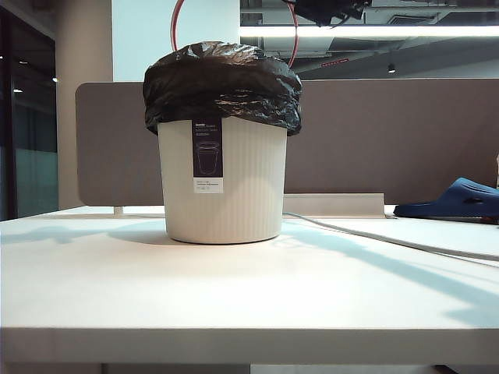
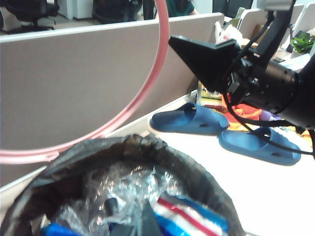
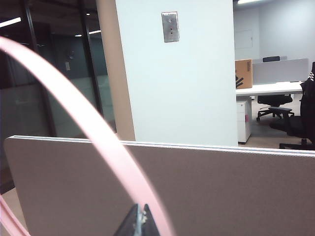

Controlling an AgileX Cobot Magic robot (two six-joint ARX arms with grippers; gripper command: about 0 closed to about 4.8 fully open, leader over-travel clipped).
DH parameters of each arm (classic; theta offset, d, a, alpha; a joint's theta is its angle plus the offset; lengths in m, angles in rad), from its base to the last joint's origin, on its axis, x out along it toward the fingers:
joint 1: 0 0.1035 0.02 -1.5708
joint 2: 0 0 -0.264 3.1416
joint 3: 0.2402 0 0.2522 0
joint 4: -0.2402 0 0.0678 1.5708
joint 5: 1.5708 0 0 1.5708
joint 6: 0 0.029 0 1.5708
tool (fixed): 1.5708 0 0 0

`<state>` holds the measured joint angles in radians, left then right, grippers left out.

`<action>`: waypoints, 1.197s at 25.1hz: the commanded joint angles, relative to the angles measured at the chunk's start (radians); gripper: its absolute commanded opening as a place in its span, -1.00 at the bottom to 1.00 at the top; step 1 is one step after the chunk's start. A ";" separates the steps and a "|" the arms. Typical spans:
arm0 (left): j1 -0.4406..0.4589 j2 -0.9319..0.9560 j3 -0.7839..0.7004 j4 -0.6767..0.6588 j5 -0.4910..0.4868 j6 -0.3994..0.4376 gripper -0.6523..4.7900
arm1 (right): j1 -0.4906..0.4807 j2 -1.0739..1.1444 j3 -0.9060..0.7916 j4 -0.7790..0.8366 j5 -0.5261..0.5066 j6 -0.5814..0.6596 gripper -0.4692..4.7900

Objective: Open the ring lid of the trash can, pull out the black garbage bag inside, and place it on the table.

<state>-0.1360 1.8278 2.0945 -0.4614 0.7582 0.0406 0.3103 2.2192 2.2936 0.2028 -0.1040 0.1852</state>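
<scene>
Fingers (image 3: 135,223) of the right gripper (image 3: 139,225) show only as dark tips pressed together at the edge of the right wrist view, pinched on the ring lid (image 3: 93,132), whose pink band sweeps up and away from them. Seen from the exterior view, the lid (image 1: 177,23) stands lifted above the bin (image 1: 226,187), two thin arcs rising to the frame's top, where the right gripper (image 1: 327,9) is a dark mass. Left gripper fingers appear at the bottom of the left wrist view, over the bag; they are closed, and whether they hold anything cannot be told. The left wrist view looks down into the bag (image 2: 162,152), with the pink hoop (image 2: 142,88) arching over it and the right arm's black camera housing (image 2: 236,64) beside it. Crinkled black bag (image 1: 222,82) plastic is folded over the cream rim and bulges above it; blue, red and white waste lies inside. The bin stands upright near the middle of the table (image 1: 249,296), label facing front. Two blue slippers (image 2: 189,118) lie on the table near the grey partition (image 2: 74,83), well apart from the bin.
</scene>
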 commanded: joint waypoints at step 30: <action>0.000 0.013 -0.009 -0.029 -0.007 0.012 -0.78 | -0.061 0.037 0.007 0.018 -0.005 0.005 -0.82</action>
<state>-0.1360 1.8427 2.0819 -0.4911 0.7559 0.0513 0.2481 2.2612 2.2936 0.2264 -0.0795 0.1883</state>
